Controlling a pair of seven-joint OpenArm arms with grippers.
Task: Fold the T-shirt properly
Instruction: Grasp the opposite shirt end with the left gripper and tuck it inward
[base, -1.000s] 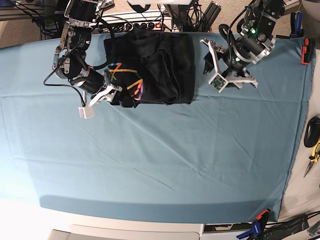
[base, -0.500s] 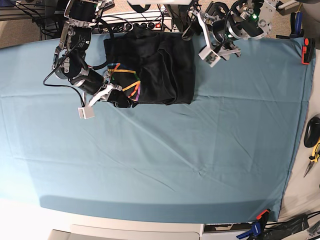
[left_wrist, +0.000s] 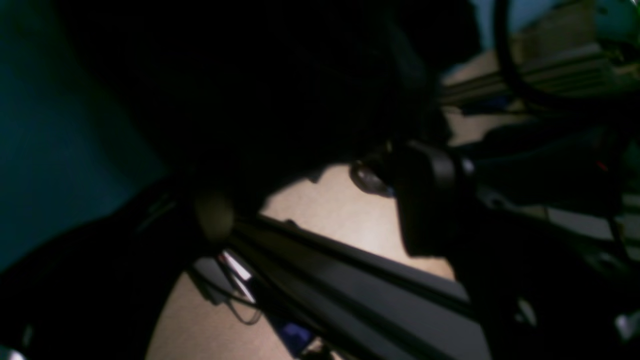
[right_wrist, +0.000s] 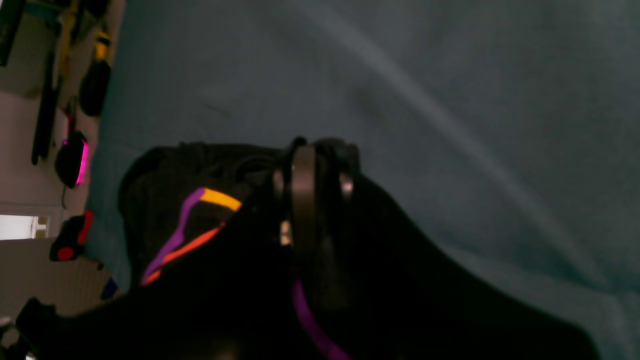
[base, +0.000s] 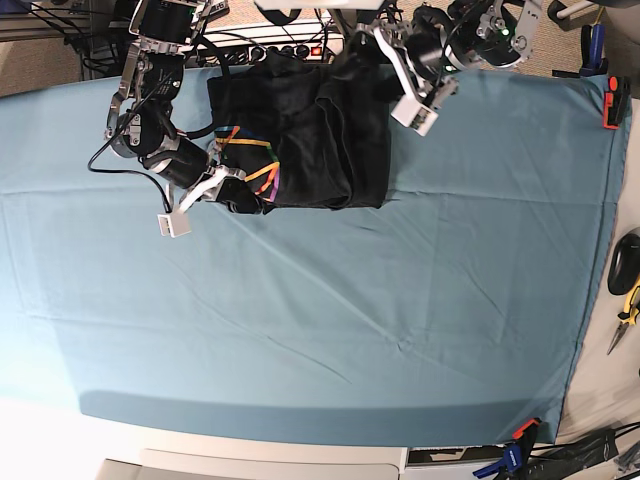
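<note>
The black T-shirt (base: 320, 135) lies folded into a rough rectangle at the far middle of the table, with its rainbow line logo (base: 255, 160) showing on the left part. My right gripper (base: 228, 188) is shut on the shirt's near-left corner. In the right wrist view its fingers (right_wrist: 304, 200) pinch black cloth beside the logo (right_wrist: 200, 220). My left gripper (base: 368, 52) is at the shirt's far-right corner and looks open. The left wrist view is dark: black cloth (left_wrist: 280, 85) fills its top and one finger (left_wrist: 430, 210) stands apart from it.
The teal table cloth (base: 330, 320) covers the table. Cables and a power strip (base: 290, 45) lie behind the far edge. A red clamp (base: 612, 100), a black object (base: 625, 260) and pliers (base: 626, 312) sit at the right edge. A blue clamp (base: 515, 455) grips the near edge.
My left arm swung from right of the shirt up and left to the shirt's far-right corner. My right gripper closed on the near-left corner and hardly moved.
</note>
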